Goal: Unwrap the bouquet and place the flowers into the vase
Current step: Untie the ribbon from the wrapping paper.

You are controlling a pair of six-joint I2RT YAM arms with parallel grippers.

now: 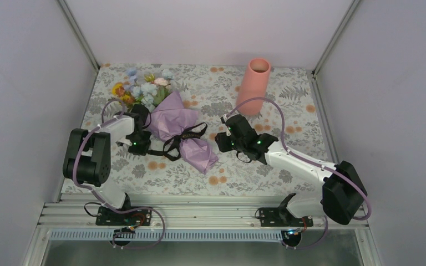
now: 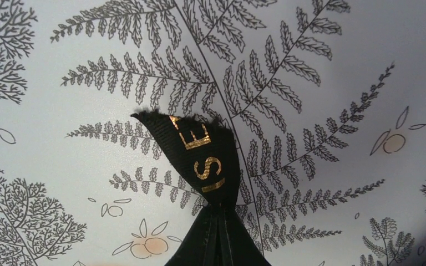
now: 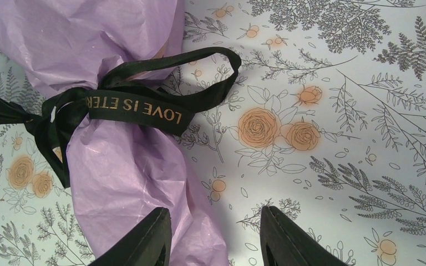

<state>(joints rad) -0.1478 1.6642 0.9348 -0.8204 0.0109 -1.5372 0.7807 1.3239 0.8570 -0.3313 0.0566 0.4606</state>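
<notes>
Left gripper [image 1: 146,148] is pinched on the floppy, slick ribbon [image 2: 202,160] tail, so you're probably best tugging that end gently since the bouquet [image 1: 172,119] beside it looks light.

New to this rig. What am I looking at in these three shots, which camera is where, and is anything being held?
Two small robot arms are bolted at the table's near edge. The wide shot comes from a fixed camera above and behind them. The other two come from a camera on each wrist.

On the floral tablecloth lies a bouquet: flowers wrapped in lilac paper and tied with a black ribbon with gold lettering. A salmon-pink vase stands upright at the far right, apart from the bouquet.

The left tool is shut on a ribbon end, seen close up in its wrist view. The right tool is open and holds nothing, its fingers near the wrap.
</notes>
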